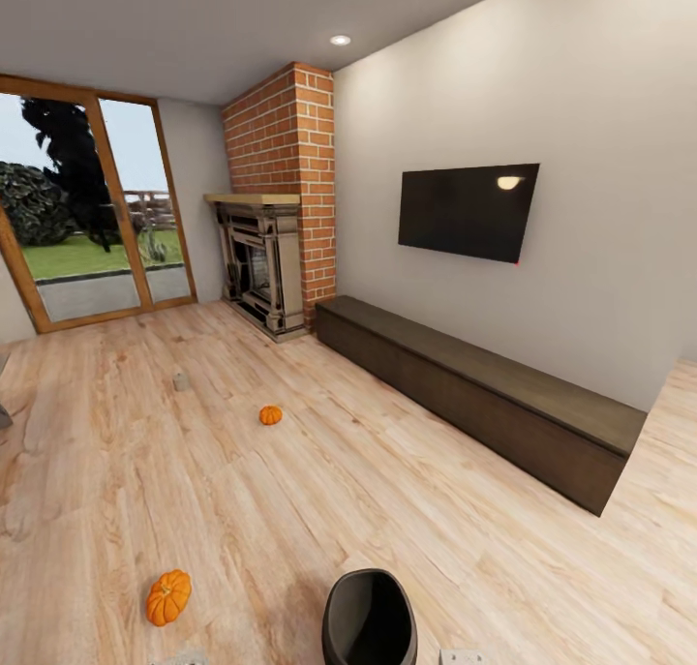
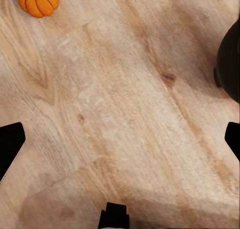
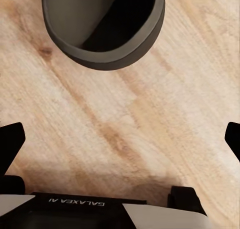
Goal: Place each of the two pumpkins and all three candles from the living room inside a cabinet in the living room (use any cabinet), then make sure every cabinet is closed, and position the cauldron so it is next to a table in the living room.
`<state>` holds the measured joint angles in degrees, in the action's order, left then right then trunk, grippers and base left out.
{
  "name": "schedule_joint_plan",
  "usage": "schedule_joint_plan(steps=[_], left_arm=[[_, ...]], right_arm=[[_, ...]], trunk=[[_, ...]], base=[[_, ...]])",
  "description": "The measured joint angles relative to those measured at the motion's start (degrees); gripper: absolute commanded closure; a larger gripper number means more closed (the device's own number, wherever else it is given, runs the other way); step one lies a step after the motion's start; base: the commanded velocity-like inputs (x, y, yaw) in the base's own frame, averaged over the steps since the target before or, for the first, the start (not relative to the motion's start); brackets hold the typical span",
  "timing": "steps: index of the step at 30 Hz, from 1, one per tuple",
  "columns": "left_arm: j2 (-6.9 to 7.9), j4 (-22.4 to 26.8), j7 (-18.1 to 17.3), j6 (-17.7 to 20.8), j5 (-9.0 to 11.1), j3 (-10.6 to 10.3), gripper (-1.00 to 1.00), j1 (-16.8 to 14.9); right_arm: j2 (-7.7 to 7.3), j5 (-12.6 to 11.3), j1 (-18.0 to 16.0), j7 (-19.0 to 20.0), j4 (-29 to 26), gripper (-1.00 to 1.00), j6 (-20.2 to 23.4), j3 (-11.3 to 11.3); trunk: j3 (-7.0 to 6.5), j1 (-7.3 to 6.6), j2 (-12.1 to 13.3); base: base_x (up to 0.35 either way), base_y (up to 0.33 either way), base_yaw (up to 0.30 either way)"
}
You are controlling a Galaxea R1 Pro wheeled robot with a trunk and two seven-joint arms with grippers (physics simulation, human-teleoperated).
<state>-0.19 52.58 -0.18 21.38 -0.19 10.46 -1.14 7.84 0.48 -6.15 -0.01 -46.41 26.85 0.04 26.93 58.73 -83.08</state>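
At the far left of your head view stands a wood-framed glass door (image 1: 92,210), looking onto grass and trees. Lower left, the larger pumpkin (image 1: 168,597) lies on the wooden floor (image 1: 319,491). A small grey-beige candle (image 1: 180,380) stands on the floor at middle left, and the smaller pumpkin (image 1: 270,414) sits just right of it, well apart from the first. At upper centre you have a brick chimney with a fireplace (image 1: 259,258). The dark cauldron (image 1: 369,619) stands at bottom centre. The long low cabinet (image 1: 484,394), all fronts shut, runs along the right wall under a wall-mounted television (image 1: 468,210).

Your left end effector (image 2: 120,139) is released, fingertips spread wide over bare floor, a pumpkin at that frame's upper left. Your right end effector (image 3: 120,139) is likewise released, the cauldron's open rim at the frame's top.
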Motion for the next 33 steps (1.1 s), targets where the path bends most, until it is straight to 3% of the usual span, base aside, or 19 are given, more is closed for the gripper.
schedule_joint_plan(steps=[4, 5, 10, 27, 30, 32, 33], left_arm=[[-0.02, -1.26, -0.02, -2.53, 0.09, 0.01, -1.0, 0.0], [-0.03, -1.66, 0.04, -2.98, 0.05, 0.01, -1.0, 0.0], [-0.06, -1.91, 0.03, -3.18, -0.01, -0.33, -1.0, 0.0], [-0.29, -0.93, -0.16, -2.56, 0.23, -0.18, -1.0, 0.0], [-1.99, 6.7, -0.17, 1.57, 0.26, -0.58, -1.0, 0.0], [-4.35, 13.24, -0.04, 9.25, 0.14, -1.35, -1.0, -0.02], [-4.83, 14.82, 0.01, 11.33, 0.06, -1.53, -1.0, -0.03]], right_arm=[[0.14, -0.23, 0.0, 0.05, -0.14, -1.0, -0.1, -0.03], [0.82, -0.1, 0.0, -0.44, -0.16, -1.0, -0.1, -0.03], [1.63, -0.18, 0.0, -0.96, -0.04, -1.0, -0.19, -0.03], [2.16, -0.32, -0.21, -1.13, 0.05, -1.0, 0.34, 0.29], [2.16, -0.09, -3.18, -1.22, -1.92, -1.0, 4.79, 0.67], [2.16, -0.19, -6.31, -1.73, -2.68, -1.0, 10.16, 0.83], [2.16, -0.27, -7.18, -1.9, -2.83, -1.0, 11.19, 0.85]], trunk=[[0.0, 0.0, 0.0], [0.0, 0.0, 0.0], [0.0, 0.0, 0.0], [0.0, 0.0, 0.0], [-0.01, 0.0, 0.0], [-0.01, 0.0, 0.0], [-0.01, 0.0, 0.0]], base=[[0.15, -0.024, 0.0], [0.086, -0.005, 0.0], [0.055, -0.023, 0.0], [0.11, -0.045, 0.0], [0.015, 0.0, 0.0], [0.006, 0.0, 0.0], [0.003, 0.0, 0.0]])
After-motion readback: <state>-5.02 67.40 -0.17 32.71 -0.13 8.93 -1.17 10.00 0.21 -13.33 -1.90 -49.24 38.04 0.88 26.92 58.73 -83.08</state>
